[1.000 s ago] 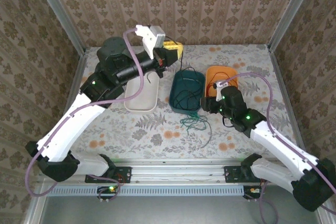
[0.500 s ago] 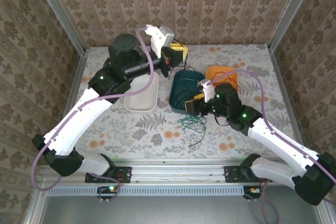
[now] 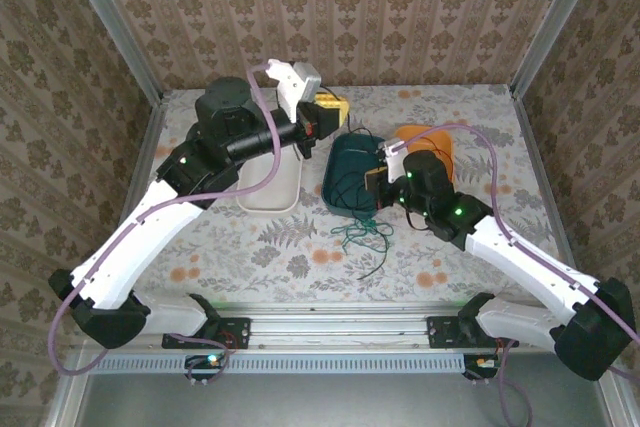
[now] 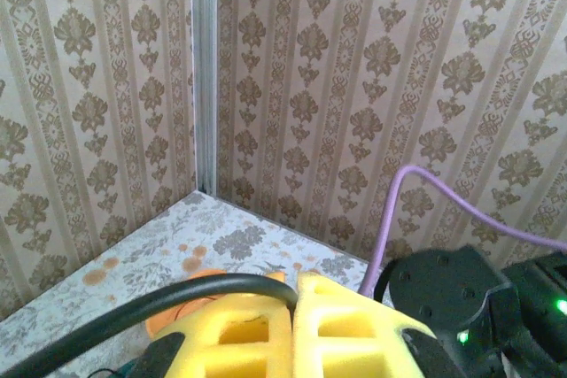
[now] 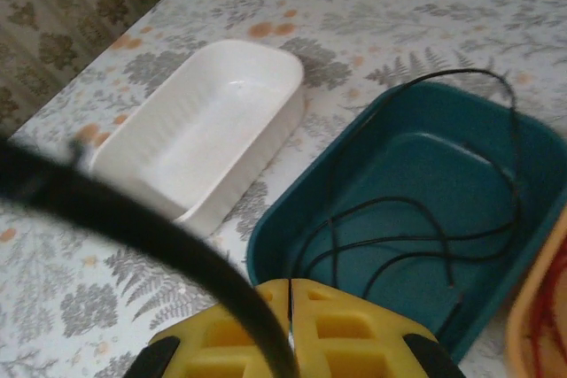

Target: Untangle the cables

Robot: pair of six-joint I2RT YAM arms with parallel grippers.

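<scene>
High over the back of the table, my left gripper (image 3: 333, 110) (image 4: 295, 285) is shut on the black cable (image 4: 225, 284). That cable hangs down into the teal tray (image 3: 330, 187), where loops of it lie (image 5: 416, 219). My right gripper (image 3: 372, 185) (image 5: 291, 288) is at the tray's right rim. Its yellow fingers are pressed together, and a blurred strand of the black cable (image 5: 133, 223) runs down to their seam. The green cable (image 3: 362, 235) lies in a loose heap on the table in front of the teal tray. Red cable strands (image 5: 542, 329) show in the orange tray (image 3: 435, 142).
A white tray (image 3: 270, 192) (image 5: 213, 121) stands left of the teal tray, partly under my left arm. Papered walls with metal posts close in the table at the back and sides. Thick purple arm cables arch above both arms.
My right gripper has moved left to the teal tray's rim and closed from open. My left gripper has shifted slightly, still holding the black cable up.
</scene>
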